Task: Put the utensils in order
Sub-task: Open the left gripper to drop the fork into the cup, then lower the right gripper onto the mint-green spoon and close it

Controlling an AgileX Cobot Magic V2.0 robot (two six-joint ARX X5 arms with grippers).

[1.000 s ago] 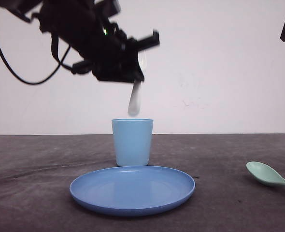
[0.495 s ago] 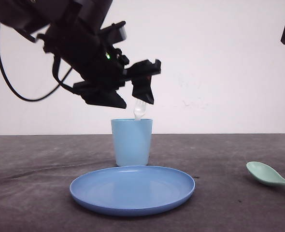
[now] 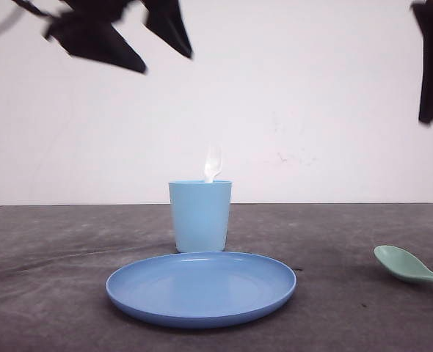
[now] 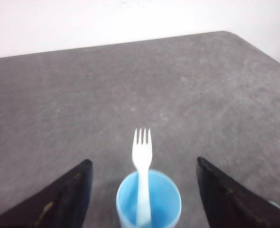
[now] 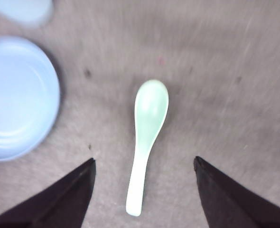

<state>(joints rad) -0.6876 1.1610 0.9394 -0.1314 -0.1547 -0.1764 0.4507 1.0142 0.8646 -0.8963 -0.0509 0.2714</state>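
The white fork (image 3: 213, 165) stands upright in the light blue cup (image 3: 200, 216), tines up, its head above the rim. My left gripper (image 3: 167, 64) hangs open high above the cup and a little to its left, holding nothing; from its wrist camera the fork (image 4: 142, 152) and cup (image 4: 163, 199) sit between the spread fingers, well below them. The mint-green spoon (image 3: 404, 265) lies flat on the table at the front right, bowl toward the plate. My right gripper (image 5: 144, 160) is open above the spoon (image 5: 147, 128), the handle lying between its fingers, not touching them.
A round blue plate (image 3: 202, 286) lies in front of the cup, and its rim (image 5: 21, 95) is a short way from the spoon. The dark grey table (image 3: 70, 242) ends at a white wall behind.
The left gripper opened, dropped the fork into the cup and rose up and to the left. The right gripper has come lower into view at the upper right.
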